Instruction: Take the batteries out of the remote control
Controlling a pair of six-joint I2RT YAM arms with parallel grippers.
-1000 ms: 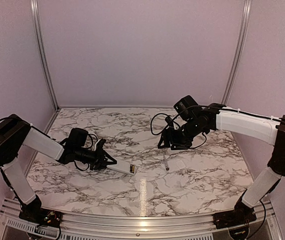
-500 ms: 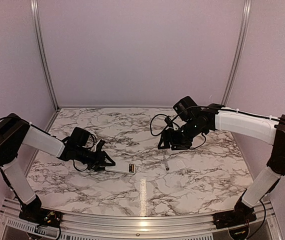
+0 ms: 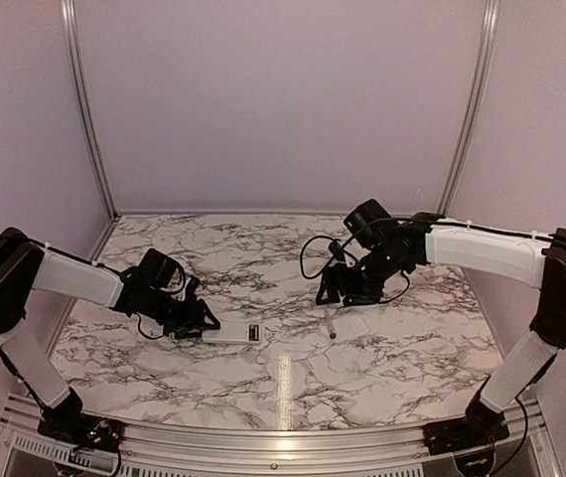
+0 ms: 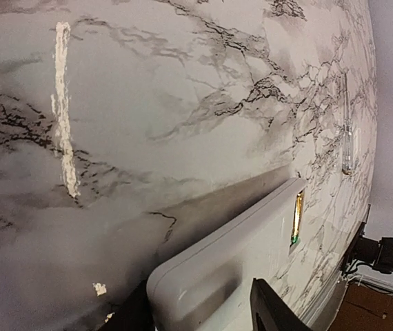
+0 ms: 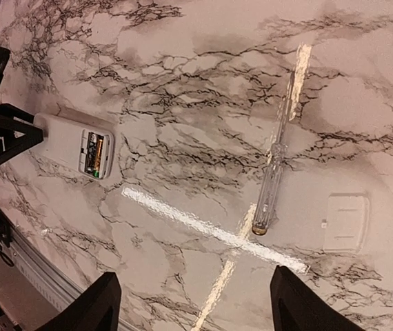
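The remote control point(image 3: 228, 334) lies flat on the marble bench point(image 3: 293, 388), left of the middle and near the front; in the left wrist view its near end is cut off at the bottom edge. The batteries point(image 5: 94, 153) sit in the open slot at its right end; they are tiny, just a gold and dark spot from above, so I cannot count them. The left end effector point(image 3: 194, 324) is at the left end of the remote control; its two black fingers point(image 4: 276, 314) stand one on each side of the white bar, but only bits of them show, and I cannot tell if they squeeze it or just sit beside it. The right end effector point(image 5: 196, 314) shows only two finger ends at the bottom of its own view; they are wide apart with nothing between them. It hangs over the bench, well apart from the remote control, to the right and farther back; a thin clear screwdriver point(image 5: 274, 176) and a small white cover plate point(image 5: 345, 222) lie on the bench near it, close together but not touching. The left arm point(image 3: 74, 278) reaches in low from the left, stretched out toward the middle; the right arm point(image 3: 482, 250) rises from its base, bends at the elbow and reaches left, with the wrist tipped down.
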